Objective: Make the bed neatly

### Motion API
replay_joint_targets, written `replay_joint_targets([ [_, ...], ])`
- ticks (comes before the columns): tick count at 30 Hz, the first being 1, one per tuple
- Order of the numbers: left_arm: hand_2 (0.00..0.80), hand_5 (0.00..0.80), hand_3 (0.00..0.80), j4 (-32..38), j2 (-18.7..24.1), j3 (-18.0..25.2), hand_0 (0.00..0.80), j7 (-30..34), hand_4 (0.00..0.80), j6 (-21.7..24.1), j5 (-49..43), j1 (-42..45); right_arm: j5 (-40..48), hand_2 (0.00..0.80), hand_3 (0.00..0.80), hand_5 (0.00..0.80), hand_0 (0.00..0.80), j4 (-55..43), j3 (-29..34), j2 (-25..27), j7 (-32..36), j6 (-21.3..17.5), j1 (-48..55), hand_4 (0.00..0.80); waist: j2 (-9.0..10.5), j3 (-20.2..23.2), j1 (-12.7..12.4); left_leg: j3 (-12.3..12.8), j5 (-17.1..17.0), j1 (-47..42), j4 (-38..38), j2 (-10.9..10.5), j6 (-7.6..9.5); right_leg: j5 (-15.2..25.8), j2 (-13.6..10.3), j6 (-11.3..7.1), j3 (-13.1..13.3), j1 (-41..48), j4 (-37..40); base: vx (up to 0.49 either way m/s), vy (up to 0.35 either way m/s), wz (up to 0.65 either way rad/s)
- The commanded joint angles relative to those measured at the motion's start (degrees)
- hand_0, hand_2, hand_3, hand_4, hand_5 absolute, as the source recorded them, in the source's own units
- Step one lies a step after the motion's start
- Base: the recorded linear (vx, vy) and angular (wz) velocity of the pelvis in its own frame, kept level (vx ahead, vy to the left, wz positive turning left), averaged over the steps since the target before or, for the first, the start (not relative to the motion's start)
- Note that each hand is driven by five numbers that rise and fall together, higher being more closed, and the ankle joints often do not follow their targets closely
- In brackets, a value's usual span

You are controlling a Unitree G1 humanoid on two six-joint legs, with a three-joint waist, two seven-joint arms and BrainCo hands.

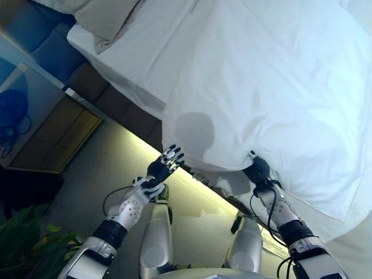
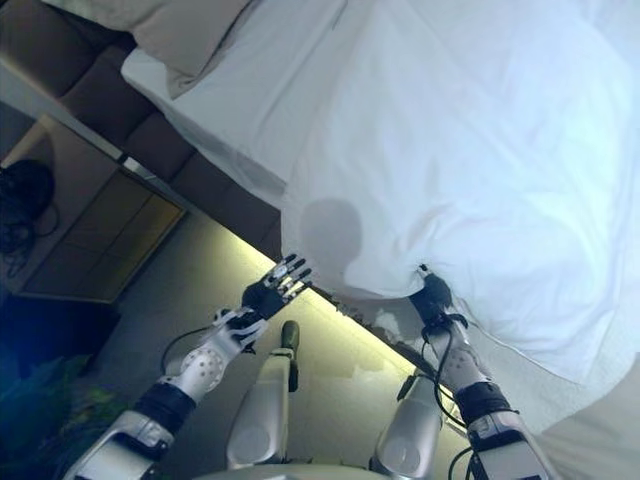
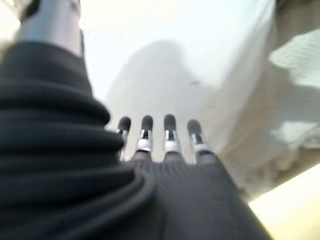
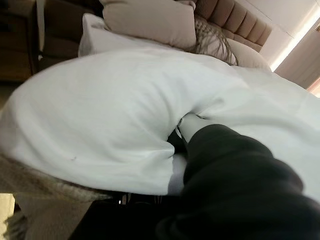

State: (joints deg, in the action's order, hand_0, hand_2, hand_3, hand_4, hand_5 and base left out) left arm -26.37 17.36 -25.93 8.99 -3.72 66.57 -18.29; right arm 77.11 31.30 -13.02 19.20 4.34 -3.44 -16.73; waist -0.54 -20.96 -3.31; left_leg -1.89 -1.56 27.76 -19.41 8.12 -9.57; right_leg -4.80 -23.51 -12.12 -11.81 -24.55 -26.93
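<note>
A white duvet [image 1: 273,81] covers the bed, and its near edge hangs over the side of the brown bed base [image 1: 125,113]. My right hand [image 1: 257,169] is at that edge, shut on a gathered fold of the duvet [image 4: 115,115], with creases running into the grip; most of its fingers are hidden in the cloth. My left hand [image 1: 165,163] hovers open just off the duvet's lower left corner, apart from it. In the left wrist view its fingers [image 3: 170,132] are straight and point at the white cloth [image 3: 165,60].
A beige pillow [image 1: 107,17] lies at the head of the bed on a white sheet [image 1: 145,52]. A lit strip [image 1: 192,180] runs along the floor under the bed. A wooden nightstand [image 1: 55,131] stands at the left, with a green plant [image 1: 23,232] near it.
</note>
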Motion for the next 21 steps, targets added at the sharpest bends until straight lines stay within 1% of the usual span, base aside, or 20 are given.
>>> replay_joint_targets([
  [1, 0.0, 0.0, 0.0, 2.25, -2.17, -0.24, 0.0, 0.12, 0.0, -1.19, 7.23, -4.45, -3.14, 0.8, 0.8, 0.8, 0.8, -7.38, -1.17, -1.39, -0.63, -2.54, -1.75, 0.8, 0.77, -0.22, 0.06, -1.31, 0.55, -0.7, -1.96, 2.81, 0.91, 14.76, -2.63, -2.88, 2.74, -0.95, 9.17, -0.026, -0.043, -0.12],
  [3, 0.0, 0.0, 0.0, 3.07, -3.45, -0.49, 0.0, -0.08, 0.0, -4.81, 12.14, -4.24, -3.01, 0.8, 0.8, 0.8, 0.8, -7.55, -1.43, -2.22, -1.39, -3.45, -1.93, 0.8, 0.99, -0.56, -0.08, -1.52, 0.96, -0.1, -3.13, 3.02, 0.8, 14.83, -2.6, -2.88, 2.84, -1.3, 8.57, -0.009, -0.056, -0.07],
  [4, 0.0, 0.0, 0.0, 3.34, -3.82, -0.79, 0.0, -1.43, 0.0, -6.72, 14.13, -4.11, -3.04, 0.8, 0.8, 0.8, 0.8, -7.47, -1.63, -2.49, -1.65, -4.01, -2.06, 0.8, 1.2, -0.57, -0.03, -1.67, 0.75, 0.26, -3.29, 2.91, 0.81, 15.19, -2.82, -2.88, 2.81, -1.57, 8.54, -0.001, -0.055, -0.02],
  [7, 0.0, 0.0, 0.0, 3.32, -4.36, -2.31, 0.0, -5.9, 0.0, -10.22, 18.53, -3.6, -2.94, 0.8, 0.8, 0.8, 0.8, -8.13, -1.99, -2.66, -2.9, -4.71, -2.84, 0.8, 1.57, -0.74, -0.17, -1.94, 0.9, 1.19, -4.38, 3.13, 0.59, 15.48, -3.04, -2.88, 2.75, -1.9, 8.33, 0.001, -0.052, -0.02],
  [11, 0.0, 0.0, 0.0, 0.26, -5.45, -4.14, 0.0, -11.36, 0.0, -13.13, 20.12, -2.25, -2.73, 0.8, 0.8, 0.8, 0.8, -9.64, -1.83, -2.93, -4.2, -5.47, -3.16, 0.8, 2.0, -0.85, -0.52, -2.32, 1.41, 2.27, -5.68, 3.51, 0.47, 15.57, -2.92, -2.88, 2.9, -2.35, 8.15, 0.003, -0.061, 0.02],
  [13, 0.0, 0.0, 0.0, -2.86, -6.49, -4.86, 0.0, -11.22, 0.0, -14.54, 21.64, -1.15, -2.31, 0.8, 0.8, 0.8, 0.8, -10.67, -1.47, -3.09, -5.18, -5.47, -3.18, 0.8, 2.37, -0.85, -0.68, -2.53, 1.57, 2.93, -6.31, 3.73, 0.33, 15.71, -2.88, -2.88, 2.68, -2.3, 8.47, 0.009, -0.086, 0.0],
  [16, 0.0, 0.0, 0.0, -5.85, -8.0, -4.79, 0.0, -9.64, 0.0, -16.64, 28.07, 1.12, -1.76, 0.8, 0.8, 0.8, 0.8, -11.75, -1.25, -3.57, -5.71, -5.71, -3.02, 0.8, 2.92, -0.94, -0.88, -2.72, 1.89, 3.26, -6.92, 4.15, 0.25, 15.69, -2.65, -2.88, 2.34, -1.96, 8.67, 0.025, -0.085, -0.04],
  [18, 0.0, 0.0, 0.0, -7.34, -8.63, -5.38, 0.0, -8.85, 0.0, -16.61, 32.52, 1.35, -1.38, 0.8, 0.8, 0.8, 0.8, -12.0, -1.28, -3.65, -5.64, -6.03, -3.35, 0.8, 3.45, -0.88, -0.97, -3.0, 2.04, 3.81, -7.37, 4.42, 0.23, 15.59, -2.48, -2.88, 2.13, -1.94, 8.7, 0.021, -0.084, -0.04],
  [19, 0.0, 0.0, 0.0, -7.82, -8.93, -5.92, 0.0, -8.97, 0.0, -15.91, 36.27, 1.1, -1.05, 0.8, 0.8, 0.8, 0.8, -12.12, -1.37, -3.84, -5.7, -6.24, -3.65, 0.8, 3.85, -0.77, -0.93, -3.07, 2.13, 4.16, -7.62, 4.54, 0.17, 15.56, -2.33, -2.88, 2.09, -2.05, 8.68, 0.005, -0.065, -0.02],
  [21, 0.0, 0.0, 0.0, -8.28, -9.33, -6.28, 0.0, -9.11, 0.0, -15.02, 40.11, 0.45, -0.15, 0.8, 0.8, 0.8, 0.8, -12.0, -1.31, -3.82, -5.52, -6.34, -4.19, 0.8, 4.34, -0.6, -0.88, -3.24, 2.23, 4.95, -8.18, 4.75, 0.01, 15.55, -2.17, -2.88, 1.93, -2.35, 8.61, -0.001, -0.055, -0.03],
])
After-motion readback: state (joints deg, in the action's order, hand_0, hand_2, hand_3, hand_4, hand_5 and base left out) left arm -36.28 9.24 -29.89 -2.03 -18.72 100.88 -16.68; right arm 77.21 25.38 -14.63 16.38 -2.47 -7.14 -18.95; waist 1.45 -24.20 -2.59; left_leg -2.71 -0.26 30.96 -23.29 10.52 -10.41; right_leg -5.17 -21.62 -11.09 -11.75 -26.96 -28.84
